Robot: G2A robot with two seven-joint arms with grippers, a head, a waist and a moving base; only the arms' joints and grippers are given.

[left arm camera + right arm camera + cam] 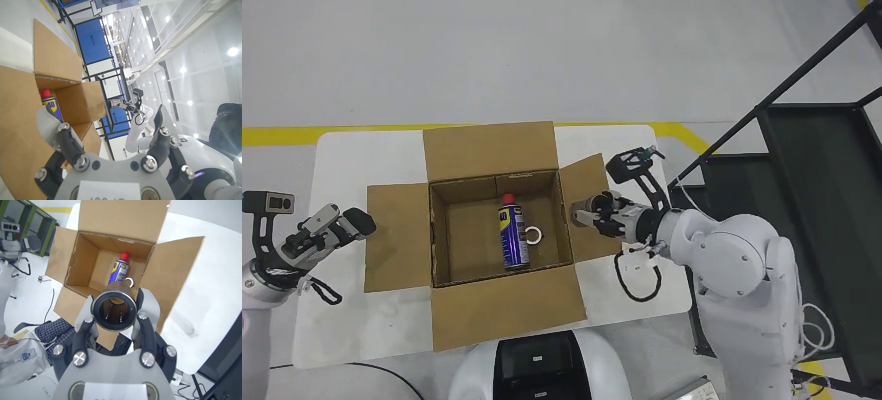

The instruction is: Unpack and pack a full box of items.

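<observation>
Close beside right tool (pixel 115 306) and cylinder (pixel 96 311), flap (pixel 584 180)

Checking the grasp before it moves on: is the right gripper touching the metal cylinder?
Touching. The right wrist view shows the right gripper with a finger pressed against each side of the metal cylinder.

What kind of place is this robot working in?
Likely a factory hall or robotics test floor: a yellow floor line, blue partition panels on black frames, and a high ceiling with rows of lights.
</observation>
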